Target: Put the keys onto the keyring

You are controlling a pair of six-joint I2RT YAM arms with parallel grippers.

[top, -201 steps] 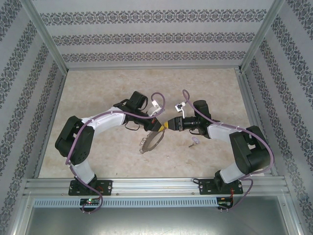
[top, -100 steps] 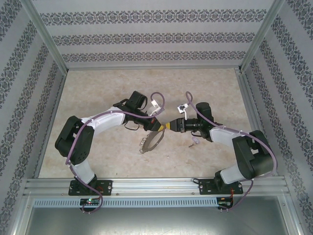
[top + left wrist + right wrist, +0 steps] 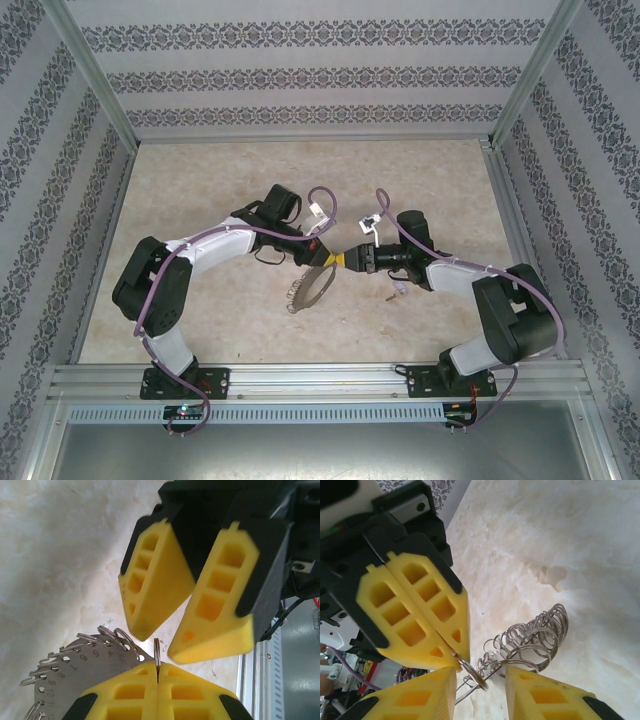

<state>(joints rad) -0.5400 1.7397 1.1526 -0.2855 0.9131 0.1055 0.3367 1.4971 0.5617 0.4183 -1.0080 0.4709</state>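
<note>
Your two tools meet tip to tip above the middle of the table [image 3: 200, 320], a wide pale surface with a marble pattern. The left arm [image 3: 215, 245] bends in from the left side and the right arm [image 3: 460, 272] bends in from the right side, so the two wrists point toward each other.

The left tool [image 3: 157, 675] is fully closed. Its two yellow pads press together and pinch the keyring [image 3: 75, 680] by one small silvery ring [image 3: 157, 650], which stands up from the seam between the pads. The right tool [image 3: 481, 672] is open, with a clear gap between its yellow fingers. That same small silvery ring sits in the gap, and I cannot tell whether a finger touches it.

The keyring is a flat grey piece with numbers stamped along its rim and many small rings strung through holes there. In the top view you see it just below the left tool, on the near side. Whether its lower edge rests on the table, I cannot tell.

The key [image 3: 397, 291], tiny with a pale head, lies on the table just beside the right arm on its near side, apart from the keyring.
</note>
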